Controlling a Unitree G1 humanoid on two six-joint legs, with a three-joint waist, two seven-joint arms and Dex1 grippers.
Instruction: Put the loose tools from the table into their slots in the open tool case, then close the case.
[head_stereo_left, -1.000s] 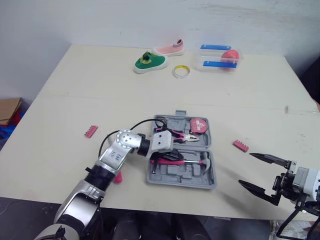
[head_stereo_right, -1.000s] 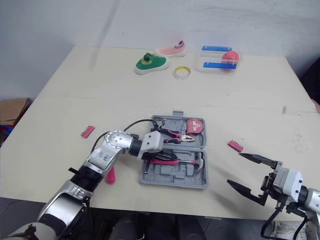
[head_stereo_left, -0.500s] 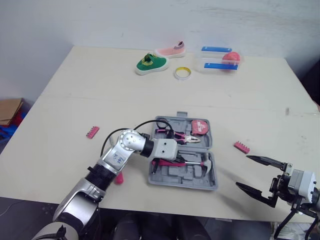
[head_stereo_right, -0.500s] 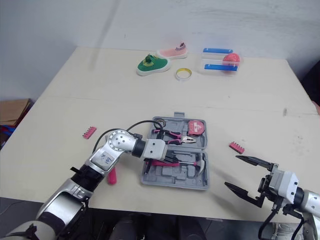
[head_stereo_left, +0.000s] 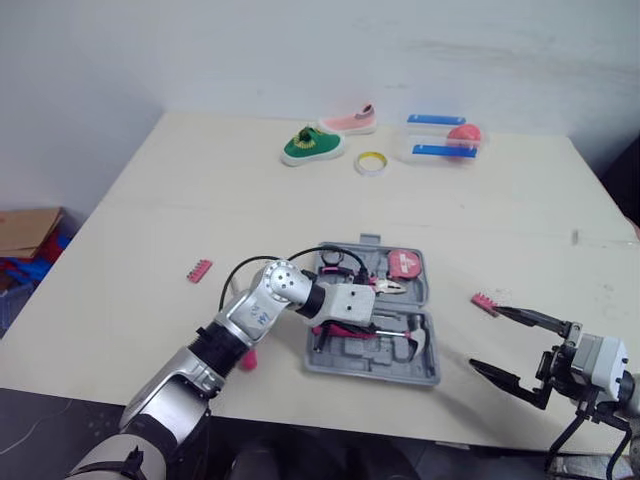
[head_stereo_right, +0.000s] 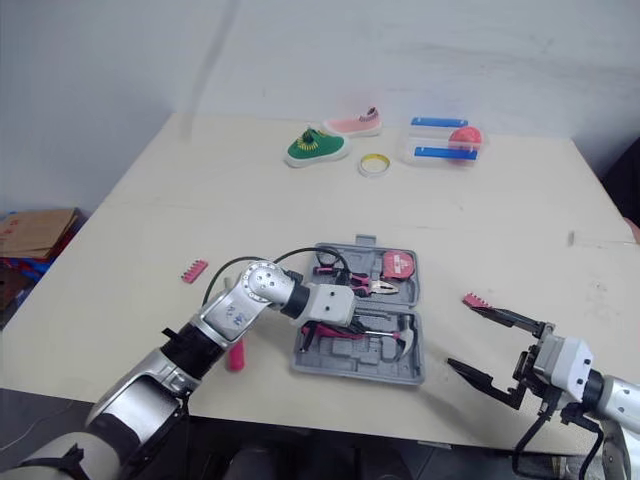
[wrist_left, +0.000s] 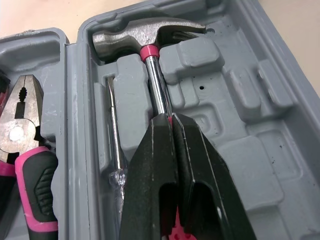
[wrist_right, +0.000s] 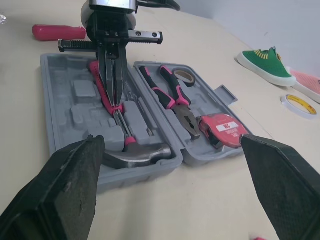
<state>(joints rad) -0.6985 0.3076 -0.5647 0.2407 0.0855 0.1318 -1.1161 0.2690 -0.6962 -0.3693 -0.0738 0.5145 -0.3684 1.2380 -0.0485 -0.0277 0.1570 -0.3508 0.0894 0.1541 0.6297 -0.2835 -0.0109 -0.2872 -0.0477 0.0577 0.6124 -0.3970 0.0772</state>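
Note:
The grey tool case lies open near the table's front edge. It holds pink-handled pliers, a red tape measure and a hammer. My left gripper is shut, its tips resting on the hammer's shaft in the front half of the case. A thin screwdriver lies beside the hammer. A pink screwdriver lies on the table left of the case. One pink bit strip is further left, another right of the case. My right gripper hangs open at the front right, holding nothing.
At the back of the table are a green shoe, a pink shoe, a yellow tape roll and a clear container with blue lids. A cardboard box sits on the floor to the left.
The camera view has shifted. My left gripper has slid a little to the right, further over the case's front half along the hammer. The right gripper stays open in about the same spot.

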